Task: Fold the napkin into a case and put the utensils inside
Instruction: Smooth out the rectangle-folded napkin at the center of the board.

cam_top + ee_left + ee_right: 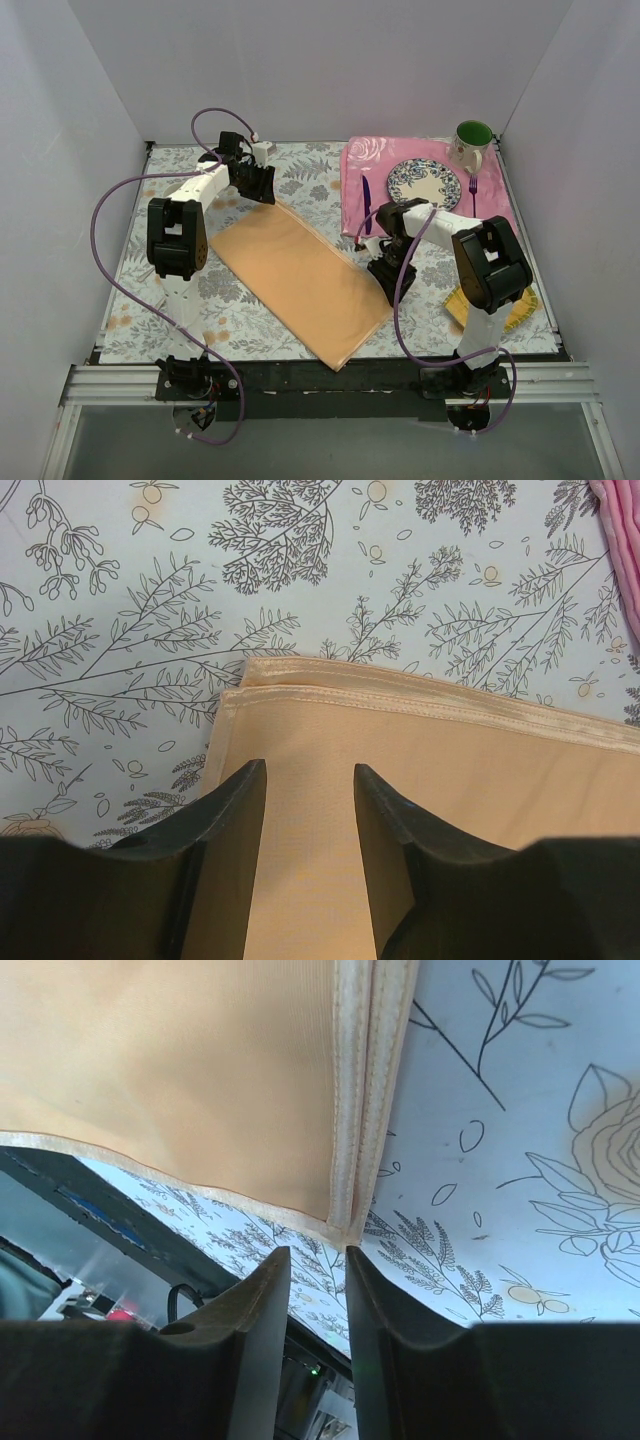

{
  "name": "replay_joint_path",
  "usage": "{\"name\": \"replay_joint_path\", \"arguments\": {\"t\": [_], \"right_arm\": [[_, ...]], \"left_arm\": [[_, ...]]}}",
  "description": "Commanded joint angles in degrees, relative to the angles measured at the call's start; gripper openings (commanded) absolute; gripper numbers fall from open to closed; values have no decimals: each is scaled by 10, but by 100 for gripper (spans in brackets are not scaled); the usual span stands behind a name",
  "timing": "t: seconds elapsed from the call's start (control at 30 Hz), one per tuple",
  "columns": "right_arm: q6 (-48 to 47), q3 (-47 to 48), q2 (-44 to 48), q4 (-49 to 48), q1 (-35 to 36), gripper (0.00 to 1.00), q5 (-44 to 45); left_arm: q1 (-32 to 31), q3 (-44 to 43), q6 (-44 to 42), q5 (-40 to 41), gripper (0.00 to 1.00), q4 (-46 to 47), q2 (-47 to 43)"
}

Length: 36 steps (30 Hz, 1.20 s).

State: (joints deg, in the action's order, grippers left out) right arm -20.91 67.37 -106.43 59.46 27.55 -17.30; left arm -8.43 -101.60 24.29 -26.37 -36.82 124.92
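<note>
The peach napkin [300, 280] lies folded into a long double-layered strip that runs diagonally across the table. My left gripper [265, 192] hovers over its far left corner. In the left wrist view the gripper [310, 772] is open, with only flat napkin [450, 770] showing between the fingers. My right gripper [383, 272] is at the strip's right edge. In the right wrist view it [315, 1255] is open by a narrow gap just short of the hemmed corner of the napkin [180, 1060], holding nothing. The purple knife [366, 205] and fork [473, 195] lie on either side of the plate.
A pink floral placemat [360, 160] at the back right carries a patterned plate [424, 183]. A green-lined mug [472, 143] stands behind it. A yellow woven mat [520, 310] lies beside the right arm's base. White walls enclose the leaf-printed tablecloth [320, 180].
</note>
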Motion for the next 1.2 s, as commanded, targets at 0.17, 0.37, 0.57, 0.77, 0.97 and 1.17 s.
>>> {"name": "replay_joint_path", "arguments": {"t": [0.17, 0.37, 0.57, 0.77, 0.97, 1.17], "right_arm": [[4, 21, -9, -2, 0, 32, -19], [2, -6, 5, -6, 1, 33, -1], [10, -22, 6, -27, 2, 34, -4], [30, -26, -1, -53, 7, 32, -5], [30, -20, -1, -53, 10, 1, 1], [1, -6, 36, -27, 11, 1, -23]], "left_arm": [[1, -8, -3, -10, 40, 8, -43], [1, -9, -2, -12, 40, 8, -43], [1, -11, 1, -15, 40, 7, -41], [1, -4, 3, -13, 40, 10, -42], [1, -6, 4, -4, 40, 11, -38], [1, -11, 8, -3, 40, 10, -37]]}}
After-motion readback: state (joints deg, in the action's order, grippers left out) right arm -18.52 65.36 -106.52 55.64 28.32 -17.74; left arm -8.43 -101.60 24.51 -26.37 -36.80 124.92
